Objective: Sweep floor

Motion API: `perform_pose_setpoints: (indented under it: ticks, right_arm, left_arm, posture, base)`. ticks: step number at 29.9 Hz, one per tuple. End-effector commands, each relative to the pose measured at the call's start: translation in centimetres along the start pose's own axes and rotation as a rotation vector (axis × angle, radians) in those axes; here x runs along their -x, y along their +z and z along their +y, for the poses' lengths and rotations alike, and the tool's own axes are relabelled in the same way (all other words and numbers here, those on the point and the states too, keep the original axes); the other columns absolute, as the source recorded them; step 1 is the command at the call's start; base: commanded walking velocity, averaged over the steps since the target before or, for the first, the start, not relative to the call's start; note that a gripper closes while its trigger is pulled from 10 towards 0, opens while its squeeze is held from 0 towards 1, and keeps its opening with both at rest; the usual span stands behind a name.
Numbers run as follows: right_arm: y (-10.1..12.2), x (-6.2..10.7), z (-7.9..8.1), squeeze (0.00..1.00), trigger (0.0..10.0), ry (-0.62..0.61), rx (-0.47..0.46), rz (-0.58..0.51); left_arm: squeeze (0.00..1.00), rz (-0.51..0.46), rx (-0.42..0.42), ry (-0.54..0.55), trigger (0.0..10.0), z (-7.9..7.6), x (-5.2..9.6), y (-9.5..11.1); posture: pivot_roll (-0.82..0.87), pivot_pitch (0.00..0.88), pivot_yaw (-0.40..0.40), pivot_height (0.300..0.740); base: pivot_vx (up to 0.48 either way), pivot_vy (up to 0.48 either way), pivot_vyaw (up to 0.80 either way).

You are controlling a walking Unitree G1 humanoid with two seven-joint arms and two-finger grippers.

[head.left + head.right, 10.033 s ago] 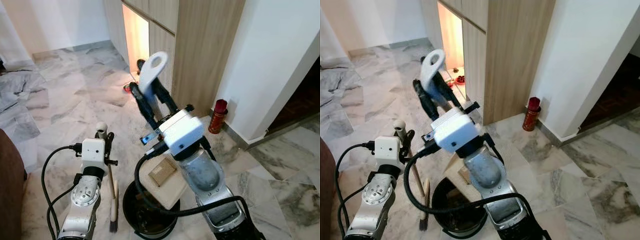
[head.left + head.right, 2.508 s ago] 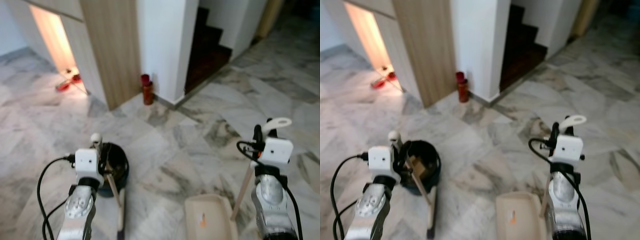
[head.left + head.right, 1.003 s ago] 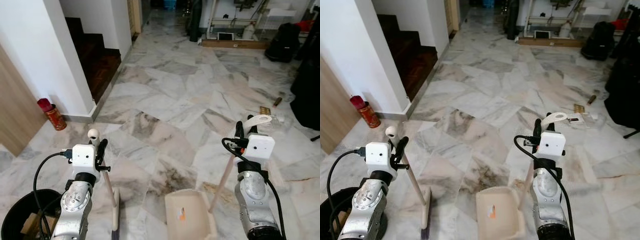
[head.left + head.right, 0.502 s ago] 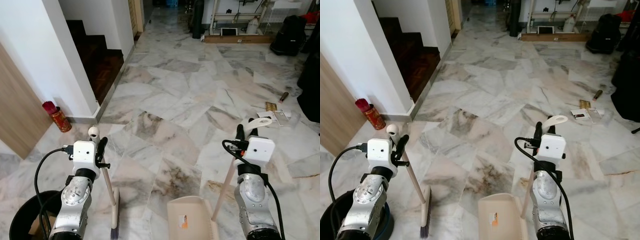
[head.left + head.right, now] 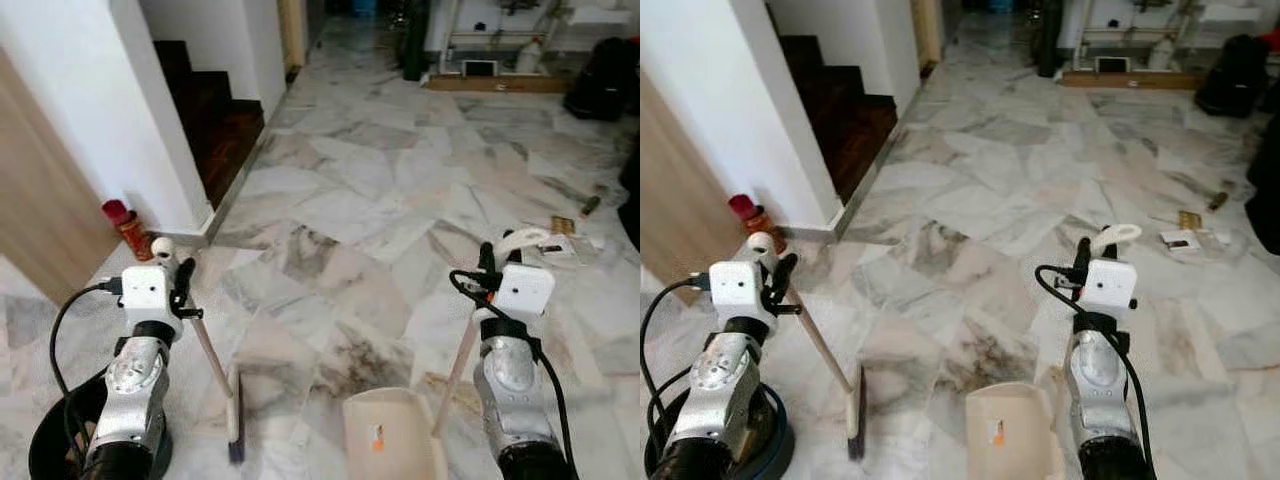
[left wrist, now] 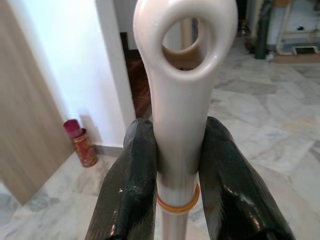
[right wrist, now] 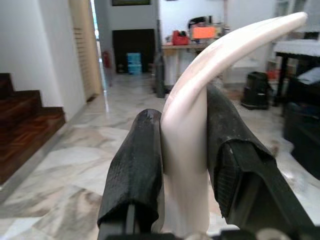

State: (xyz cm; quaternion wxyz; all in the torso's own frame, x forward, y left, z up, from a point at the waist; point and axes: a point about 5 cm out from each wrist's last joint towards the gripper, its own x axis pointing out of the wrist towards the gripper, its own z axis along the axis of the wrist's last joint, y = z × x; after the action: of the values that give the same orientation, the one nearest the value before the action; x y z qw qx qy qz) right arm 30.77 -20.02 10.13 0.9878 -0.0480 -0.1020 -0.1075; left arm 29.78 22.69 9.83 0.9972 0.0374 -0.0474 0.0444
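1. The left gripper (image 6: 177, 165) stays clamped on the cream broom (image 5: 213, 368), its two black fingers (image 6: 134, 175) pressed to either side of the handle just under the looped end. The stick slants down to the brush head, which rests on the marble floor (image 5: 340, 210) in front of the robot, toward its left.

2. The right gripper (image 7: 185, 165) is likewise closed around the curved top of the dustpan (image 5: 392, 438) handle. The cream pan sits flat on the floor at the robot's feet, between the two arms and nearer the right one, its pole rising at a slant to the gripper.

3. Compared with half a second ago the whole scene has slid rightward, so the head has turned a little to the left. The wooden panel (image 5: 45, 215) at the left takes up more of the picture, and the red canister (image 5: 128, 229) by the white wall (image 5: 110, 110) corner sits further in.

4. The black bin (image 5: 770, 435) lies at the robot's left foot, partly hidden behind the left arm, as it was a moment ago.

5. Ten seconds ago the robot faced the cupboard with the pan raised over the bin; now broom and pan are both down at the floor, apart from each other, and the dark staircase (image 5: 215, 115) and open hall lie ahead.

6. Small litter (image 5: 1188, 238) lies on the tiles far off to the right, well apart from the dustpan.
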Motion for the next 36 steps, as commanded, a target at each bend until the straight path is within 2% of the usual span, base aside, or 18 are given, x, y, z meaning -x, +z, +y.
perform_pose_setpoints:
  ticks: [1, 4, 12, 19, 27, 31, 35, 36]
  right_arm:
    - [0.5, -0.2, 0.0, 0.00, 10.0, -0.004, -0.009, -0.034]
    - [0.4, 0.0, -0.2, 0.00, 10.0, -0.021, -0.009, -0.030]
    - [0.5, 0.3, -0.5, 0.00, 10.0, -0.045, -0.012, -0.045]
    - [0.5, 0.8, -1.3, 0.00, 10.0, -0.051, -0.002, -0.050]
    - [0.6, 0.4, -1.5, 0.00, 10.0, -0.062, 0.003, -0.047]
    - [1.0, -0.3, -1.5, 0.00, 10.0, -0.012, 0.032, -0.048]
    - [1.1, 0.0, -3.3, 0.00, 10.0, -0.045, 0.024, -0.042]
    - [1.1, 0.1, -3.6, 0.00, 10.0, -0.052, 0.022, -0.040]
  left_arm:
    - [0.00, -0.026, -0.022, 0.017, 10.0, 0.5, 0.2, 0.3]
    - [0.00, -0.012, -0.029, 0.008, 10.0, 0.5, 0.4, -0.1]
    - [0.00, -0.032, -0.026, -0.054, 10.0, -0.6, -0.8, 0.8]
    - [0.00, -0.022, -0.024, -0.058, 10.0, -1.2, -0.2, 0.2]
    - [0.00, -0.024, -0.008, -0.030, 10.0, -1.2, -0.5, 0.1]
    - [0.00, -0.031, 0.008, 0.002, 10.0, -1.3, -0.6, 0.1]
    - [0.00, -0.028, 0.035, 0.014, 10.0, -2.1, 0.0, -0.3]
    - [0.00, -0.026, 0.043, 0.016, 10.0, -2.3, 0.3, -0.5]
  posture:
    - [-0.01, 0.000, 0.060, 0.740]
    - [-0.02, 0.000, 0.071, 0.740]
    - [-0.06, 0.000, 0.112, 0.740]
    - [-0.07, 0.000, 0.103, 0.740]
    - [-0.06, 0.000, 0.055, 0.740]
    - [-0.08, 0.000, 0.031, 0.740]
    - [-0.07, 0.000, 0.006, 0.740]
    - [-0.06, 0.000, -0.023, 0.740]
  base:
    - [0.326, 0.000, 0.00]
    - [0.334, 0.000, 0.00]
    - [0.346, 0.000, 0.00]
    - [0.363, 0.000, 0.00]
    - [0.364, 0.000, 0.00]
    - [0.363, 0.000, 0.00]
    - [0.364, 0.000, 0.00]
    - [0.364, 0.000, 0.00]
